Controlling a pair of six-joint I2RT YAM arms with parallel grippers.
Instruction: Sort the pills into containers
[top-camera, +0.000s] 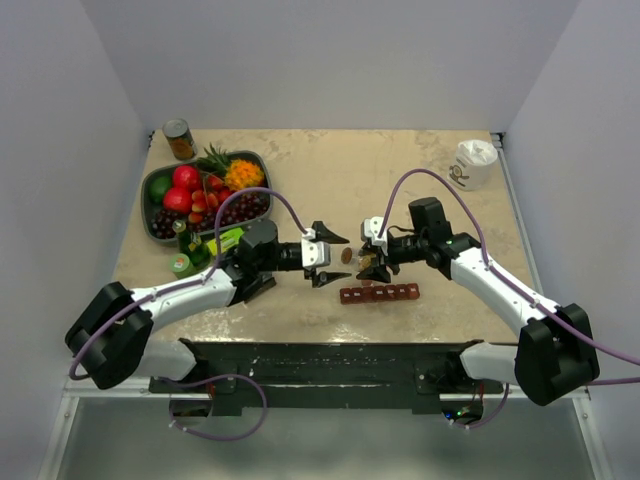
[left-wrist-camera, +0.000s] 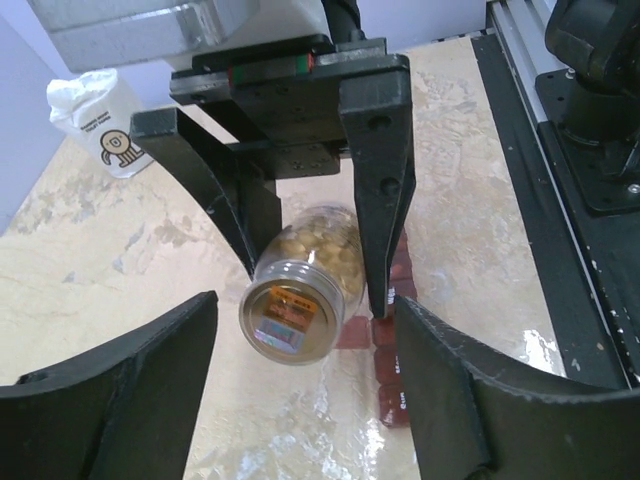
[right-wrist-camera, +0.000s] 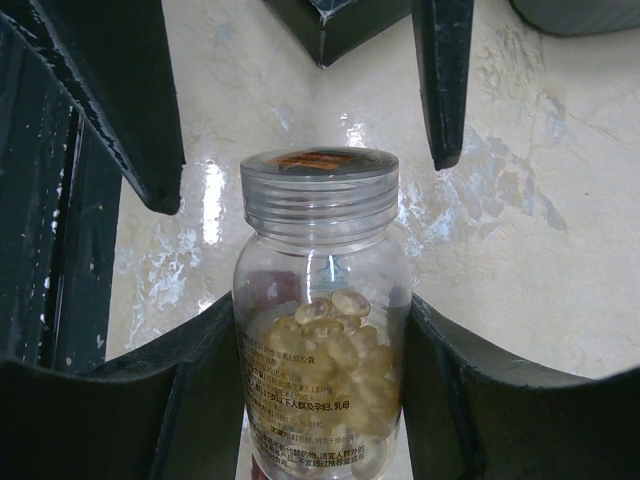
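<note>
Right end effector (top-camera: 371, 262) clamped on bottle (right-wrist-camera: 320, 330) of pills (right-wrist-camera: 348, 352), beside strip (top-camera: 380, 294) at surface's (top-camera: 300, 170) near edge; left end effector (top-camera: 333, 257) spread, empty

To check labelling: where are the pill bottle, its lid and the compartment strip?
pill bottle (right-wrist-camera: 320, 370): right wrist view, clear body.
lid (right-wrist-camera: 320, 190): right wrist view, ribbed side.
compartment strip (top-camera: 380, 294): top view, middle compartments.

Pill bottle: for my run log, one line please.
right gripper: holds pill bottle | left gripper: open, facing cap | cap: on
</note>
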